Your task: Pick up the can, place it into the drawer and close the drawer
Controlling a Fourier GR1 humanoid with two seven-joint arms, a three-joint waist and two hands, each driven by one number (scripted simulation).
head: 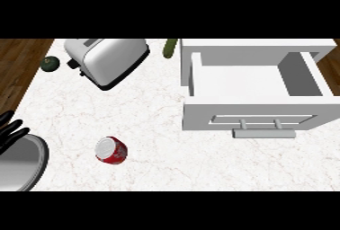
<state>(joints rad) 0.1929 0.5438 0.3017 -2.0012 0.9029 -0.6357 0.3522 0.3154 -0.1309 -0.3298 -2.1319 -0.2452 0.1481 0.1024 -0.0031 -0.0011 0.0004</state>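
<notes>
On the marble counter (166, 112), seen from the head view, the red can (111, 150) is standing near the left front, well apart from the open white drawer (252, 85) at right. At the left edge, the left hand (10, 130) is resting, empty, fingers straight, well away from a toaster (109, 56).

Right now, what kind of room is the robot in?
Most likely a kitchen: a toaster stands on a marble-look counter, with an open white drawer and a red can nearby.
</notes>
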